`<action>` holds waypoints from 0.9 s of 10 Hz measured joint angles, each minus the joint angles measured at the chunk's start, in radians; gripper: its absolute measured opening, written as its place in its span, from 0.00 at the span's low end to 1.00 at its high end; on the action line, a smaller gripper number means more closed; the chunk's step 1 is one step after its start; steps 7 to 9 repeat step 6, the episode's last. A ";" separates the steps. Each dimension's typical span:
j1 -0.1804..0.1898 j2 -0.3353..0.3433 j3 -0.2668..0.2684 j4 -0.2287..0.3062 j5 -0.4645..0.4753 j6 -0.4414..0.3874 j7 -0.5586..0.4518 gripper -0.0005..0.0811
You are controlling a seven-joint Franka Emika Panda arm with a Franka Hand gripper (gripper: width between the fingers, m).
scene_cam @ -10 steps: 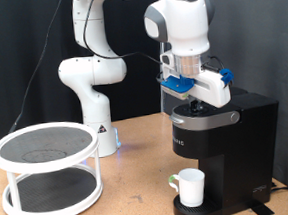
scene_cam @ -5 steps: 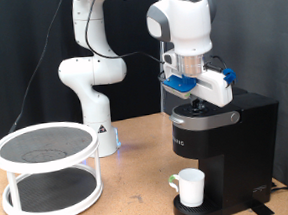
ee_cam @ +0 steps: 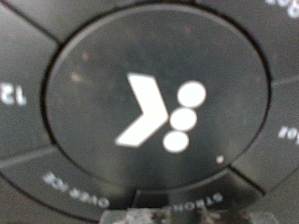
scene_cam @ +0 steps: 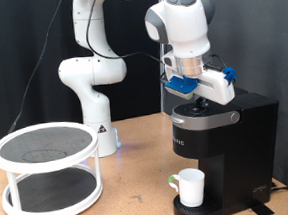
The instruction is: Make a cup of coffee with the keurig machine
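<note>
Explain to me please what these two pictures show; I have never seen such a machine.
The white jointed machine is a robot arm. Its end effector is down on top of the black Keurig coffee machine, at the button panel. The exterior view comes from a camera standing off the arm. The wrist view comes from a camera on the hand itself, so it shows only the machine's round centre button with its white logo and the labelled buttons around it, very close. A white mug stands on the drip base. A white two-tier round rack stands on the wooden table. Nothing is seen held.
</note>
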 joint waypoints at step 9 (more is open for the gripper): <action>-0.002 -0.074 -0.016 -0.066 0.119 0.005 -0.081 0.01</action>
